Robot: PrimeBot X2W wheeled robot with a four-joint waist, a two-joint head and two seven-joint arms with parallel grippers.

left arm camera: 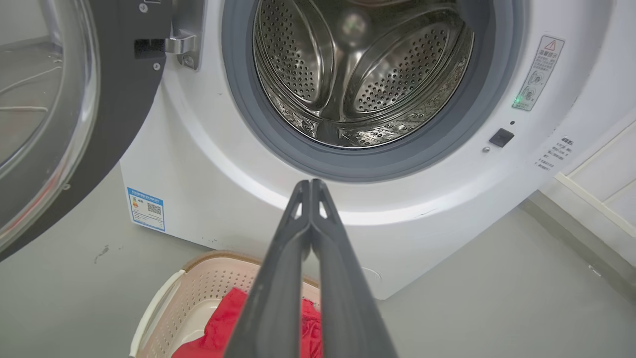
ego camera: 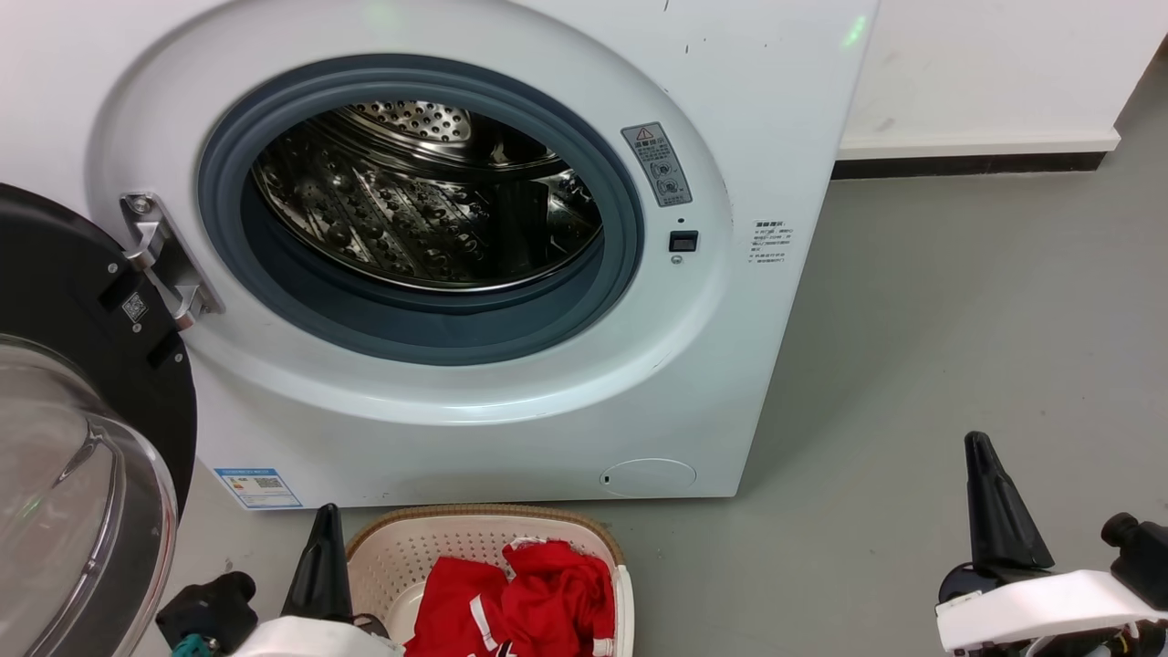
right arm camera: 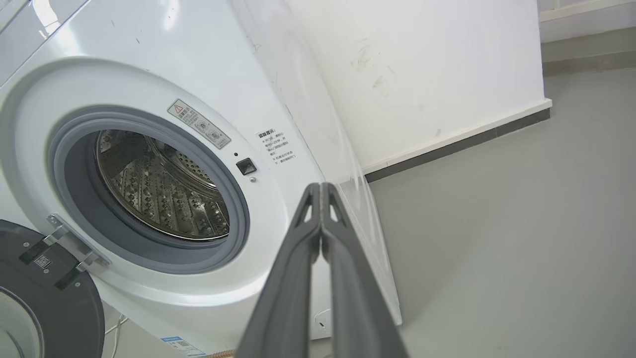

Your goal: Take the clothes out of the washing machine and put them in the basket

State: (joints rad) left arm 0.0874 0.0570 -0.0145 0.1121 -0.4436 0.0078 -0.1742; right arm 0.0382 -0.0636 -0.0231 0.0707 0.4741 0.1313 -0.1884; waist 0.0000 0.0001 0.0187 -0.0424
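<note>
The white washing machine (ego camera: 639,383) stands with its black-rimmed glass door (ego camera: 82,438) swung open to the left, and its steel drum (ego camera: 429,201) shows only bare metal. Red clothes (ego camera: 520,602) with white trim lie in the cream basket (ego camera: 411,547) on the floor below the porthole. My left gripper (ego camera: 321,525) is shut with nothing in it, just left of the basket; in the left wrist view its tips (left arm camera: 310,185) meet in front of the machine's lower rim. My right gripper (ego camera: 981,447) is shut and holds nothing, over the floor right of the machine.
Grey floor (ego camera: 958,319) stretches to the right of the machine, up to a white wall (ego camera: 985,73) with a dark skirting strip. The open door takes up the space at the left.
</note>
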